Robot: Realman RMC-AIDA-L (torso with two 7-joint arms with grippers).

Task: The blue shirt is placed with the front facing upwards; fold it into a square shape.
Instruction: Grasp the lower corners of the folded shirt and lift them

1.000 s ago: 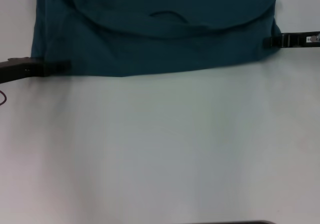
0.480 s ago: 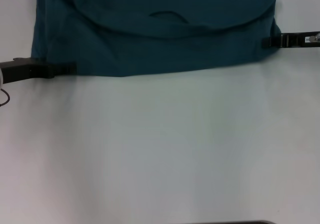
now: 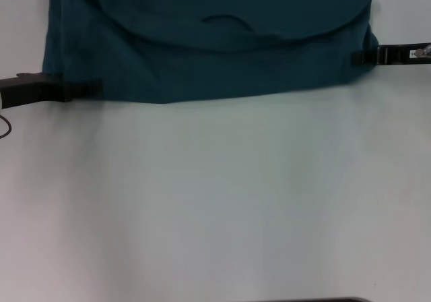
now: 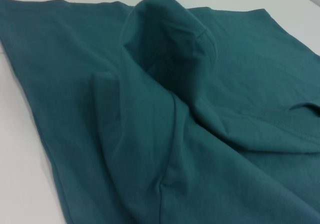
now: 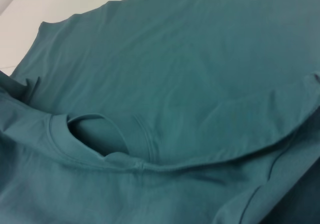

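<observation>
A white table (image 3: 222, 201) fills most of the head view, plain and bare across its near part. The shirt (image 3: 202, 39) lies at the far side of the table, toward 12 o'clock, and its top runs out of the picture. It is dark teal-blue. One layer is folded over another, and the edge of the upper layer makes a long curve across the cloth. The neck hole shows as a small dark arc near the middle of that curve. The near edge of the shirt is almost straight and runs from 9 o'clock to 3 o'clock. The left gripper (image 3: 91, 87) comes in from 9 o'clock, low over the table and slanting down, and its tip meets the near left corner of the shirt. The right gripper (image 3: 360, 56) comes in from 3 o'clock and its tip touches the right edge of the shirt, a bit farther back than the left one. I cannot tell if either gripper's fingers are pinching the cloth or spread apart. In the left wrist view the cloth (image 4: 170, 114) is bunched up into a soft hump with deep folds. In the right wrist view the collar (image 5: 100, 134) gapes open, and a curved hem crosses beside it.
</observation>
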